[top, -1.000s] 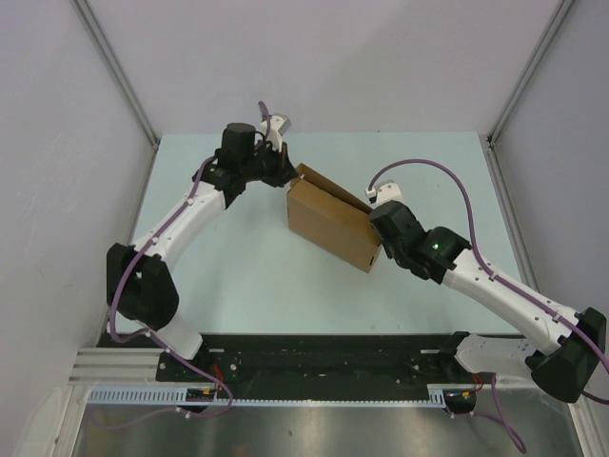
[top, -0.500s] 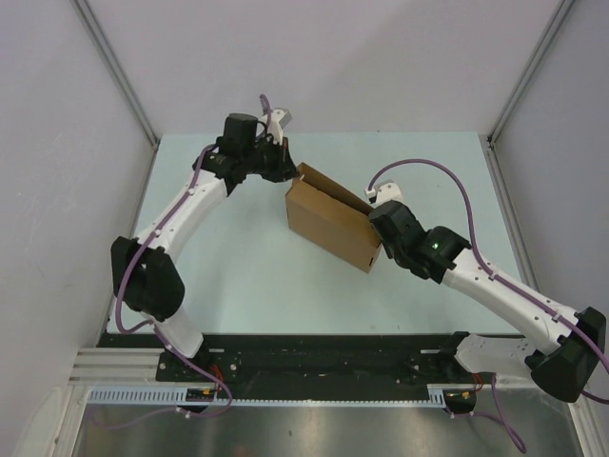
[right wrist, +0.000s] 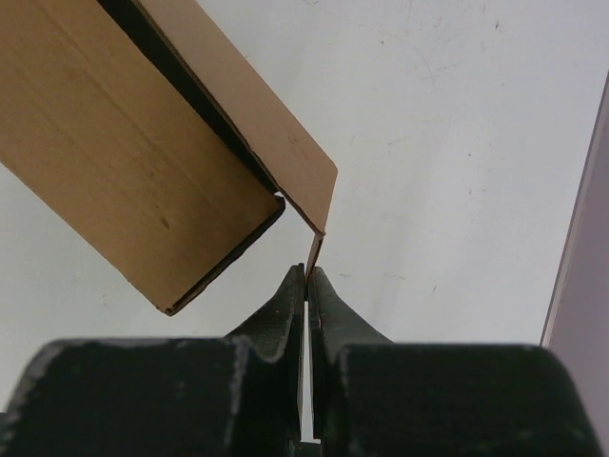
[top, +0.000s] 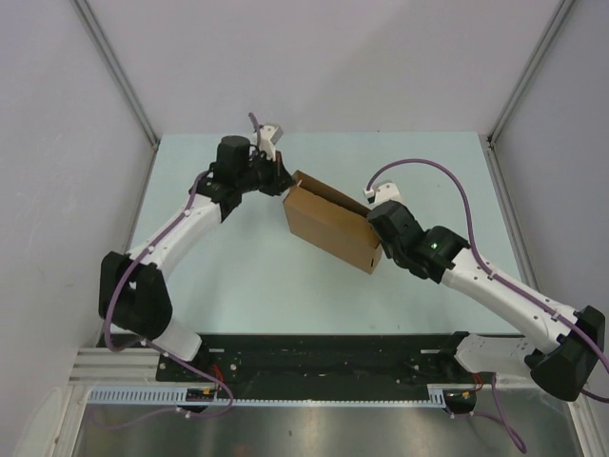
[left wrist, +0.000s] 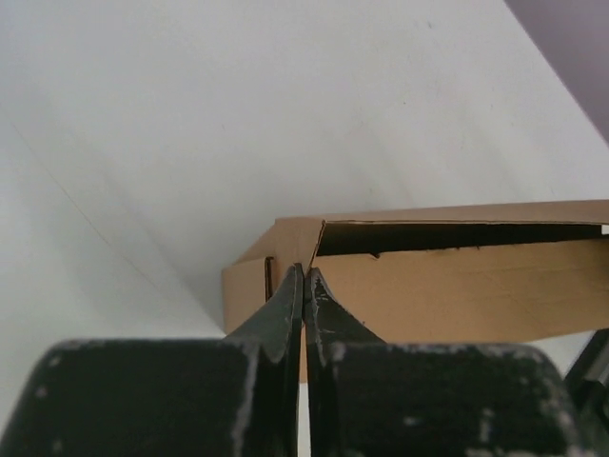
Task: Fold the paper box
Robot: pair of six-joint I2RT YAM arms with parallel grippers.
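Observation:
The paper box [top: 328, 228] is a brown cardboard box at mid table, its lid slightly ajar with a dark gap under it. My left gripper [top: 284, 181] is shut, with its tips against the box's far left corner; the left wrist view shows the tips [left wrist: 304, 273] touching the corner seam of the box [left wrist: 457, 286]. My right gripper [top: 374, 221] is at the box's right end. In the right wrist view it [right wrist: 306, 271] is shut on a thin flap that hangs from the corner of the box [right wrist: 124, 162].
The pale green table [top: 247, 276] is ringed by grey walls with metal corner posts [top: 119, 71]. The arm bases and a black rail [top: 314, 352] run along the near edge. A purple cable [top: 447, 181] loops above the right arm.
My left gripper has moved slightly toward the near edge, still at the box's far left corner. The box has barely moved. My right gripper has kept its hold.

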